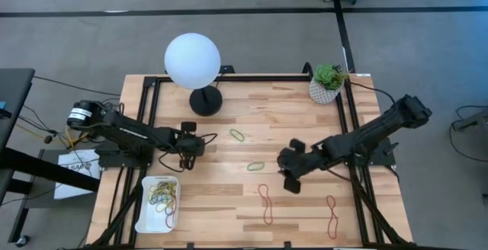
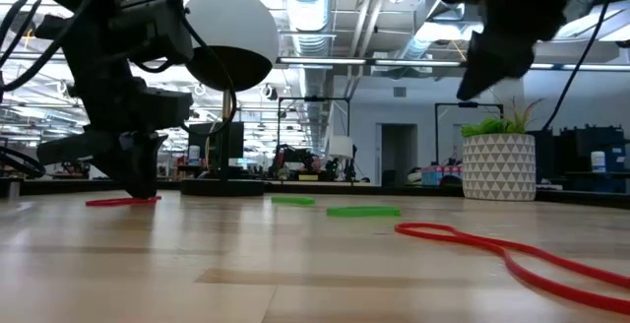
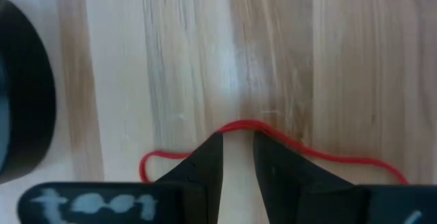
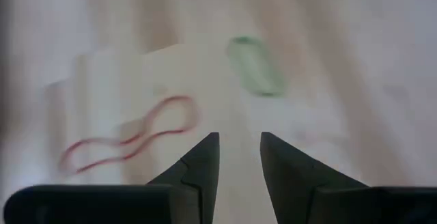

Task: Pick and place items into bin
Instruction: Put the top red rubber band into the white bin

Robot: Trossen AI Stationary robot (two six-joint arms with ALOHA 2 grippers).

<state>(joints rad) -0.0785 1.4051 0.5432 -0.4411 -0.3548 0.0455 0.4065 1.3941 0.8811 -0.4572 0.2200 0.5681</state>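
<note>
My left gripper [image 1: 187, 149] [image 3: 237, 142] points down at the table near the lamp's base, open by a narrow gap over a red rubber band [image 3: 239, 123] [image 2: 123, 202]. My right gripper [image 1: 291, 180] [image 4: 239, 145] hangs above the table, narrowly open and touching nothing. A red figure-eight band [image 4: 130, 142] [image 1: 265, 203] and a green band [image 4: 256, 65] [image 1: 255, 166] lie flat ahead of it. Another green band [image 1: 238, 135] and another red one [image 1: 332, 213] also lie on the wood. The white bin [image 1: 139, 218] sits at the near left with several bands [image 1: 162, 195] in it. My left gripper comes at the red band from above, fingers pointing down. Its fingertips [image 3: 212, 147] stand one on each side of the band's middle bend [image 3: 240, 123], and the strand runs on behind both tips. The band lies flat on the table. Whether the tips press it, I cannot tell.
A white globe lamp [image 1: 192, 59] on a black base [image 1: 206, 100] stands just beyond my left gripper. A plant in a white pot [image 1: 326, 84] is at the far right corner. Green bands lie between the two grippers and red ones toward the near edge.
</note>
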